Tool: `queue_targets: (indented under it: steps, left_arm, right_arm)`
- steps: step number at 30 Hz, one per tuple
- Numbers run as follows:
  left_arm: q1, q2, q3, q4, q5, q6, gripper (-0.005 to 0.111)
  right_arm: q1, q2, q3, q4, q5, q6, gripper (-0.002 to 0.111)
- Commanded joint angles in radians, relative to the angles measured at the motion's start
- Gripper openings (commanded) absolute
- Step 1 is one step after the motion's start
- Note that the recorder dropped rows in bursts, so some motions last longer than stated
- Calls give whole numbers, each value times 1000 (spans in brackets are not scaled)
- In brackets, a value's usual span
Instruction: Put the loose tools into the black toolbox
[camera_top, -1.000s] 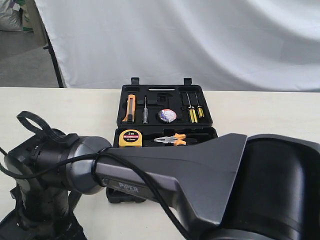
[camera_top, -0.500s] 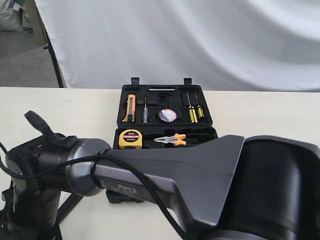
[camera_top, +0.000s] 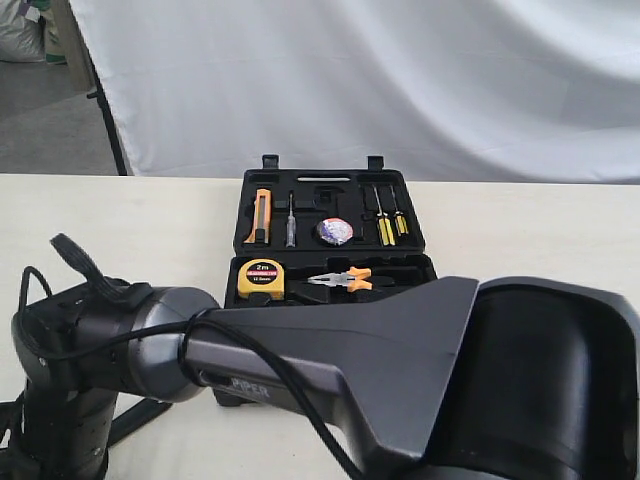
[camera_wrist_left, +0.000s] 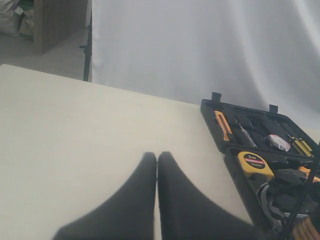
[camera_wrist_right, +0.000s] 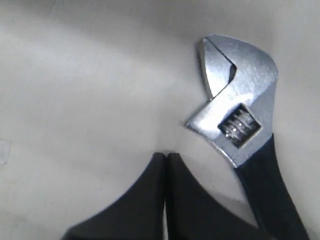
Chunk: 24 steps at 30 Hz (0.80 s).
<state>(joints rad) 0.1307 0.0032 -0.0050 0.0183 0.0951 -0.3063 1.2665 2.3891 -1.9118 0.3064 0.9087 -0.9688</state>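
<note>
right gripper (camera_wrist_right: 166, 156) clenched, empty, just beside wrench (camera_wrist_right: 241, 125) flat on worktop (camera_wrist_right: 75, 100) (head away, handle back alongside gripper). needs opening plus sideways shift; likely the nearer arm.

Probably a robot lab or test studio: a white cloth backdrop (camera_top: 400, 80) hangs on a stand (camera_top: 105, 110) behind the pale worktop (camera_top: 140, 220).

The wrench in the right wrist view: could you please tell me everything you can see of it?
The wrench lies flat on the pale table. Its head is brushed steel with jaws almost closed and a knurled adjusting wheel; the handle is black and runs out of frame. The shut right gripper sits beside it, holding nothing.
</note>
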Motion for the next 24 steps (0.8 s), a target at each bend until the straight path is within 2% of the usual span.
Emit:
queue_targets:
  steps: [1,4,12,24]
  left_arm:
    - [25,-3,-3,4,-7,-5,1]
    - [25,-3,-3,4,-7,-5,1]
    - [25,-3,-3,4,-7,-5,1]
    - [25,-3,-3,4,-7,-5,1]
  right_arm:
    - [3,2,5,2,7,31,0]
    - [3,-8,5,-19,-22,48,0]
    - [3,-46,5,-372,-64,457,0]
    - [3,-46,5,-353,-48,475,0]
